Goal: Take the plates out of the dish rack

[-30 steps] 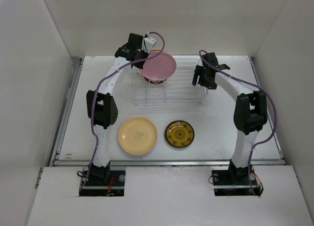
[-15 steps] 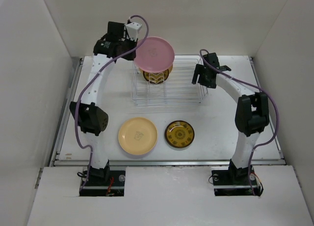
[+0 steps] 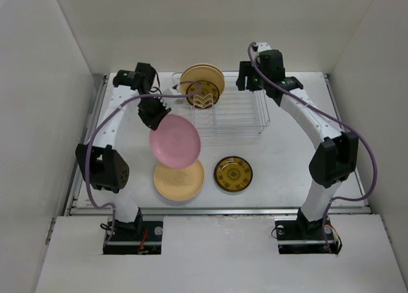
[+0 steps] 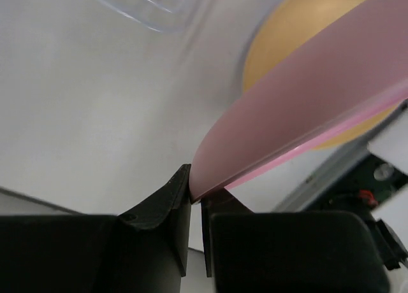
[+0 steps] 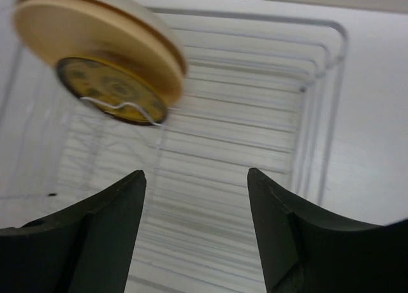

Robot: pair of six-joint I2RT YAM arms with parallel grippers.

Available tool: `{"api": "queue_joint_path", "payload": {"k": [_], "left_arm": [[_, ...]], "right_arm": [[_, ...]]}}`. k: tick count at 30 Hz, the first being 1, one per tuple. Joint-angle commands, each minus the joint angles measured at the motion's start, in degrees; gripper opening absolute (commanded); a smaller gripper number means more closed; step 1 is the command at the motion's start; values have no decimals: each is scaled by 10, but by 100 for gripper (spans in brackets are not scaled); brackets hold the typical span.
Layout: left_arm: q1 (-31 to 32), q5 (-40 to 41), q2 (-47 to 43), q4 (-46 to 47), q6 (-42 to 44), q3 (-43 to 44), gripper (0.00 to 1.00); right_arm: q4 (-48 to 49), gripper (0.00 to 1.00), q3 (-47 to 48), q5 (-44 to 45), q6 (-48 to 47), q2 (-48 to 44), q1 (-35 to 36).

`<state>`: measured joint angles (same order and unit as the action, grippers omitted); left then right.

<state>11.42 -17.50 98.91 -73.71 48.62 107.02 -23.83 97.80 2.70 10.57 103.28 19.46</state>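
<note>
Seemingly stiff, slick and breakable, the pink plate [image 3: 174,140] is pinched by its rim in the left tool [image 4: 196,195] over the yellow plate [image 3: 180,181], while the right tool [image 5: 194,185] is held wide over the dish rack [image 3: 239,118].

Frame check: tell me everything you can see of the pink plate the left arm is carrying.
The round plain pink plate looks smooth and matte, with a brighter pink edge showing in the wrist view. It is out of the rack, in the air and tilted, its rim pinched between the shut fingers of the left tool. It hangs above the white table, overlapping the far part of the round yellow plate lying there; whether the two touch cannot be told.
</note>
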Motion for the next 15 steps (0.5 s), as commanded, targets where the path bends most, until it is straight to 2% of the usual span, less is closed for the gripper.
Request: {"api": "queue_joint_path", "payload": {"k": [1,5,7,11,13,15], "left_arm": [[12,33,19,-174,49,-81,0],[12,20,59,-162,10,-114,0],[12,6,80,-162,2,-114,0],[12,8,100,-171,-3,-132,0],[18,8,107,-171,-3,-154,10],[18,8,112,-171,3,-167,26]], "right_arm": [[65,69,64,-114,-40,46,20],[70,53,143,-163,-48,120,36],[70,52,182,-171,-54,152,51],[58,56,290,-163,-66,229,70],[52,56,313,-163,-66,262,70],[52,56,325,-157,-71,276,70]]}}
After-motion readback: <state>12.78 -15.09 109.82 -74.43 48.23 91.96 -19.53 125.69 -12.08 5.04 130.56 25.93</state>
